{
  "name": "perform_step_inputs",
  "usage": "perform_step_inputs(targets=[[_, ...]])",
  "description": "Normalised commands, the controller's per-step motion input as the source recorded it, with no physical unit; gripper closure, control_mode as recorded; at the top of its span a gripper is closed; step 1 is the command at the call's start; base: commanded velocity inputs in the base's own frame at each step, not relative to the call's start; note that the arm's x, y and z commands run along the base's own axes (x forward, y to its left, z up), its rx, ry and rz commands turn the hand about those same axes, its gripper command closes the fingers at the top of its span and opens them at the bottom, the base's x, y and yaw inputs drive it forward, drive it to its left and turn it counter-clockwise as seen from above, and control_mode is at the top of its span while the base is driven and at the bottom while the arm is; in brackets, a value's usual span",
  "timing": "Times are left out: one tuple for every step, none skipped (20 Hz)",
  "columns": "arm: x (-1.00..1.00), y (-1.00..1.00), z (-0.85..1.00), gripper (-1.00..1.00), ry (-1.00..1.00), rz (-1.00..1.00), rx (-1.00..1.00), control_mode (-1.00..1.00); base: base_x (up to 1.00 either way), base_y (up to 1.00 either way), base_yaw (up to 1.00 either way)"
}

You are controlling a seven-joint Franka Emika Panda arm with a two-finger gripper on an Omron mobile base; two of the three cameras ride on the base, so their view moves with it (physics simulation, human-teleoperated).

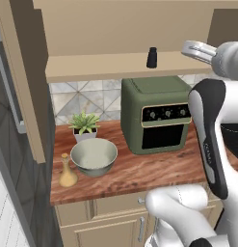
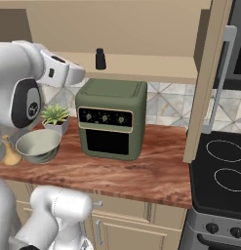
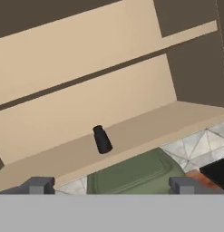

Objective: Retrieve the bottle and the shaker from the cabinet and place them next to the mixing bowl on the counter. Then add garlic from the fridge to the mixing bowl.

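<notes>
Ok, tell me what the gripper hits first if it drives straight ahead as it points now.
Probably the shaker on the cabinet shelf: it stands nearly centred ahead of the open gripper. Depth is unclear; slightly off, it meets the cabinet's back wall.

We find a domestic kitchen. A wood-grain counter (image 1: 139, 176) runs above beige cabinet doors with metal handles (image 1: 141, 229), backed by a patterned tile wall (image 2: 166, 105). A green countertop oven (image 2: 111, 118) with dials stands on it, beside a mixing bowl (image 1: 94, 156) and a potted plant (image 1: 84, 125). We note a black stovetop (image 2: 224, 168) with knobs to the right and an open wall cabinet (image 3: 86, 99) overhead.
</notes>
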Motion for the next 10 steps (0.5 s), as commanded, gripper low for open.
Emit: perform_step_inputs(targets=[[0.39,0.04,0.00,-1.00,0.00,0.10,0.00,-1.00,0.00,0.00,0.00],[0.34,0.04,0.00,-1.00,0.00,0.15,0.00,-1.00,0.00,0.00,0.00],[0.31,0.01,0.00,-1.00,0.00,0.18,0.00,-1.00,0.00,0.00,0.00],[0.31,0.03,0.00,-1.00,0.00,0.22,-0.01,-1.00,0.00,0.00,0.00],[0.31,0.03,0.00,-1.00,0.00,0.24,-0.05,-1.00,0.00,0.00,0.00],[0.28,0.04,0.00,-1.00,0.01,0.25,-0.08,-1.00,0.00,0.00,0.00],[0.26,0.01,0.00,-1.00,0.04,0.26,-0.09,-1.00,0.00,0.00,0.00],[0.24,0.02,0.00,-1.00,0.00,0.26,-0.09,-1.00,0.00,0.00,0.00],[0.20,0.02,-0.03,-1.00,0.00,0.25,-0.09,-1.00,0.00,0.00,0.00],[0.20,0.06,-0.06,-1.00,0.03,0.23,-0.09,-1.00,0.00,0.00,0.00]])
